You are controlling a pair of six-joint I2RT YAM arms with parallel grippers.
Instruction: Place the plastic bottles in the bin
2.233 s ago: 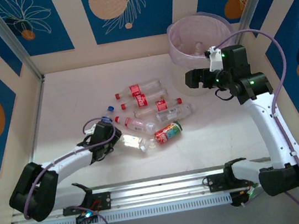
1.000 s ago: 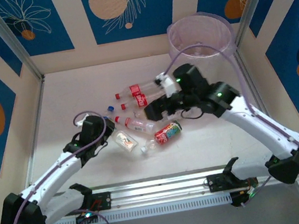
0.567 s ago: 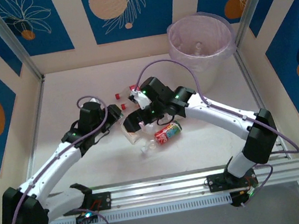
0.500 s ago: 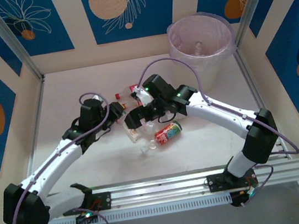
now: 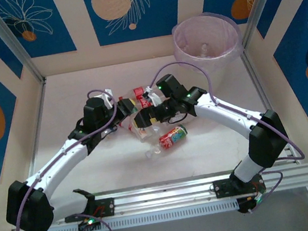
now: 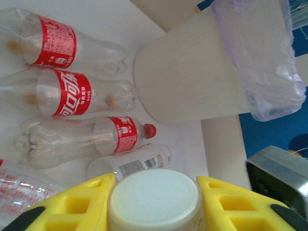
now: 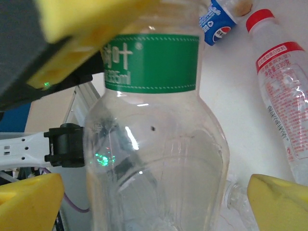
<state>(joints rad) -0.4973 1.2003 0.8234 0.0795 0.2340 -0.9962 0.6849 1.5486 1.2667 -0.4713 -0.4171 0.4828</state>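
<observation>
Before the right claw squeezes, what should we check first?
1. Left claw is holding on: ok, it is shut on the pale cap end of the green-label bottle.
2. Right claw is open: ok, its fingers stand wide apart.
3. The bottle is between the right claw's fingers: ok, with a gap on each side.
4. The bottle is centred for a squeeze: ok, roughly in the middle.
5. The bin is upright with its bag open: ok.
6. The lifted bottle is clear of the loose bottles on the table: cannot tell.
</observation>
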